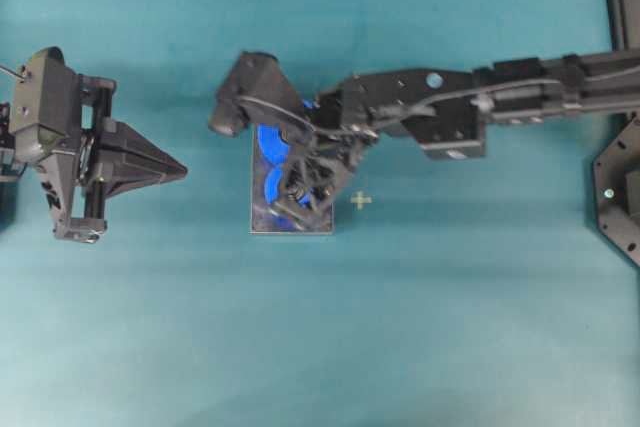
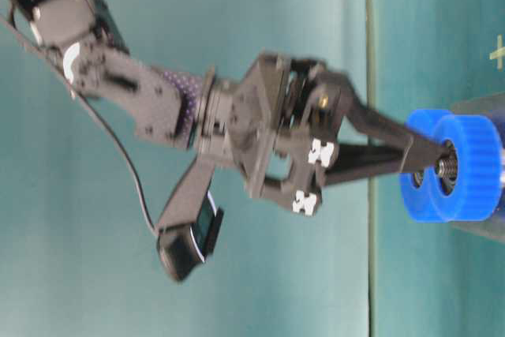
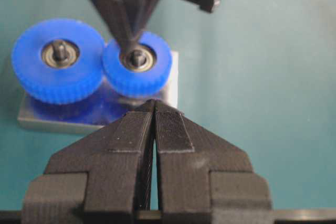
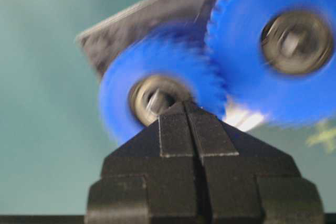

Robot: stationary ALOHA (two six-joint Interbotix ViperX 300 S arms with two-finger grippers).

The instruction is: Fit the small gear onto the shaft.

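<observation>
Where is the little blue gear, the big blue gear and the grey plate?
small gear [image 3: 157,74], left wrist view, blue rim.
big gear [image 3: 31,72], left wrist view, blue face.
grey plate [image 3: 52,121], left wrist view, front edge.

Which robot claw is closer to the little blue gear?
The right gripper: its shut tips sit at the small gear's centre bearing. The left gripper, also shut, stays off to the side of the plate.

A teal tabletop [image 1: 420,327] is being used as the work surface. A dark grey rectangular plate [image 1: 258,219] is lying directly on it near the middle, and a small pale cross mark [image 1: 361,201] is showing just beside the plate.
</observation>
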